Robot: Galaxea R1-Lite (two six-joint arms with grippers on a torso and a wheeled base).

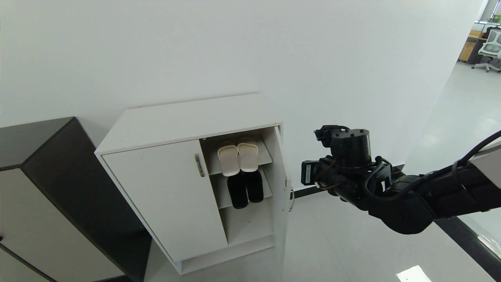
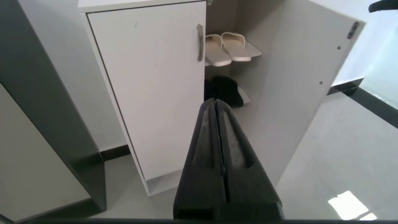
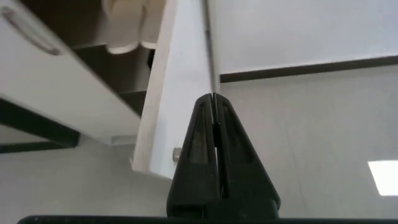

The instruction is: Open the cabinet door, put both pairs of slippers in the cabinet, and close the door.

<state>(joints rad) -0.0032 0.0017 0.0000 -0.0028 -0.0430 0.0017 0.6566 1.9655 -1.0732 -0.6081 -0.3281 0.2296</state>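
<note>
Boxy smooth cabinet [image 1: 164, 196]; rounded cream slippers [image 1: 238, 157] above matte black slippers [image 1: 245, 190].

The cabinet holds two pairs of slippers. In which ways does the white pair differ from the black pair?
Colour: the white pair is pale cream-white, while the black pair is black.
Shelf: the white pair lies on the top shelf, and the black pair on the middle shelf just below.
Shared: each pair lies side by side in the right half of the cabinet, sticking out over its shelf's front edge, beside the open right door.
</note>
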